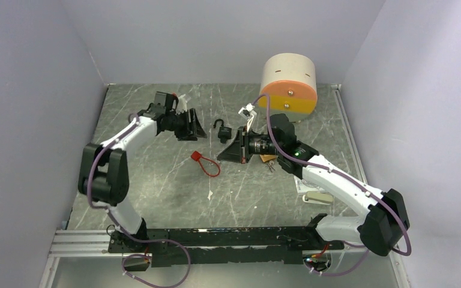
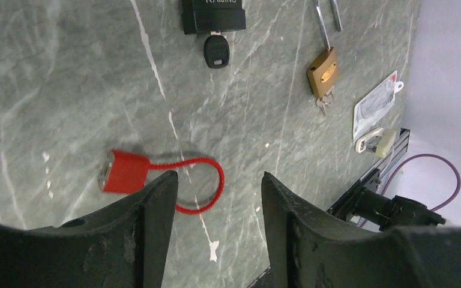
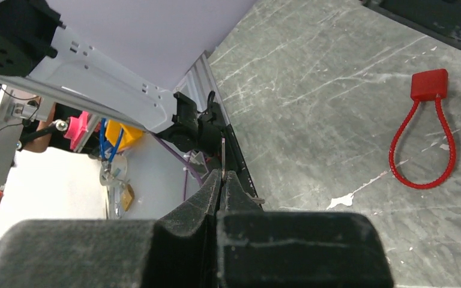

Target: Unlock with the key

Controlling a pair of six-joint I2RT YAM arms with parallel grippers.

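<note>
A black padlock (image 1: 222,133) lies mid-table, its shackle raised. In the left wrist view the black padlock (image 2: 213,15) has a black-headed key (image 2: 216,51) in its keyhole. A red cable lock (image 1: 204,162) lies in front of it and shows in both wrist views (image 2: 122,171) (image 3: 430,85). A brass padlock (image 2: 323,71) with small keys (image 2: 322,105) lies to the right. My left gripper (image 1: 193,127) (image 2: 219,175) is open and empty, raised left of the black padlock. My right gripper (image 1: 223,156) (image 3: 221,174) is shut on a thin metal key blade (image 3: 222,153) just right of the red lock.
A beige and orange cylinder (image 1: 288,82) stands at the back right. A white packet (image 2: 373,106) and a cream tag (image 2: 377,143) lie near the front rail (image 1: 228,239). Grey walls close in the table on both sides.
</note>
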